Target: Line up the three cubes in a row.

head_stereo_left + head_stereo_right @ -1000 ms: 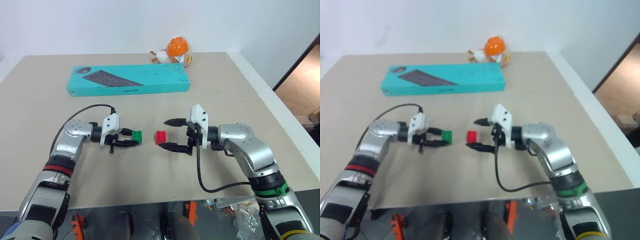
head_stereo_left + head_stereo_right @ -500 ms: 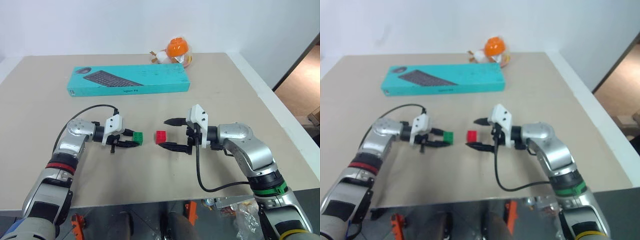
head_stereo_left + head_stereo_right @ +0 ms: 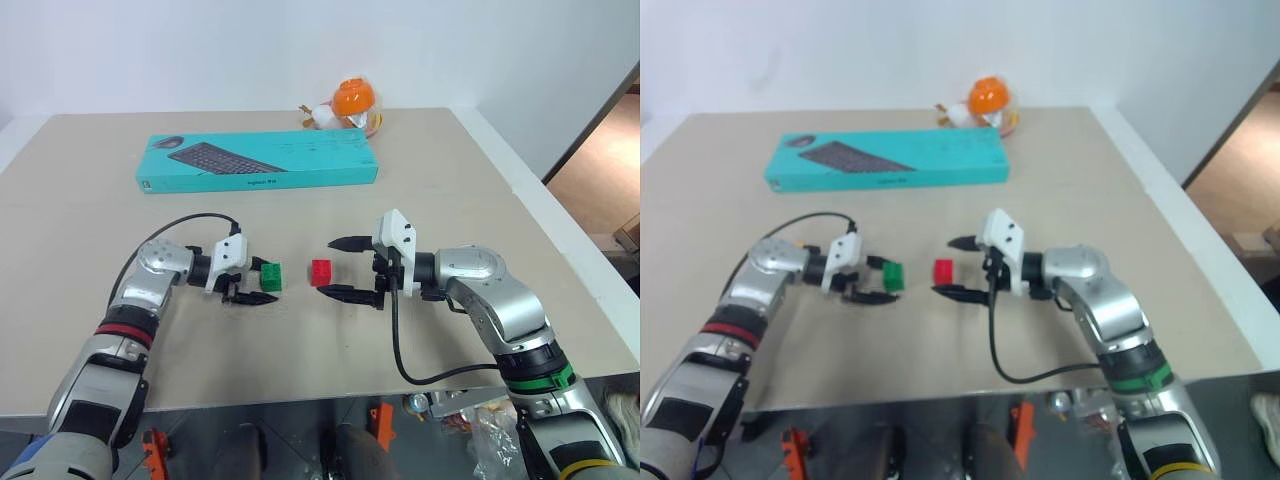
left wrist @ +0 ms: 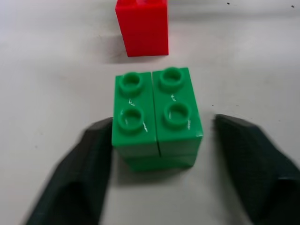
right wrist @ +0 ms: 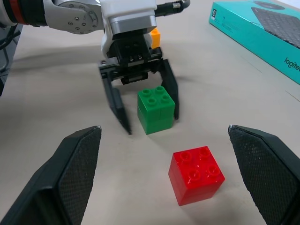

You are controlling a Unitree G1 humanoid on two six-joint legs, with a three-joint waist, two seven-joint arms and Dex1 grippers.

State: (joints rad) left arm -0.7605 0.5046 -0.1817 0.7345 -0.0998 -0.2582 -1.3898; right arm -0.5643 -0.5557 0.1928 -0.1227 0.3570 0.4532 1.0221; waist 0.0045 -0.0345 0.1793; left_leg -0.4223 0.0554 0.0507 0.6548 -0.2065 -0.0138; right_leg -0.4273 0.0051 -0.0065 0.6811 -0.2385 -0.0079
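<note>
Head stereo pair looks forward and down at the green cube (image 3: pixel 270 277) from well back; both wrist views face it from opposite sides, the left closest, sharing the red cube (image 5: pixel 196 174)

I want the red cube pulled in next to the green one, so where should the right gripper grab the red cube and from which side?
Grip the red cube across two opposite flat side walls, below the studded top. It sits upright on the table, with bare space around it. The right gripper is open and already faces it from the robot's right, so probably slide in level from there. The green cube sits on the far side, apart from it.
</note>
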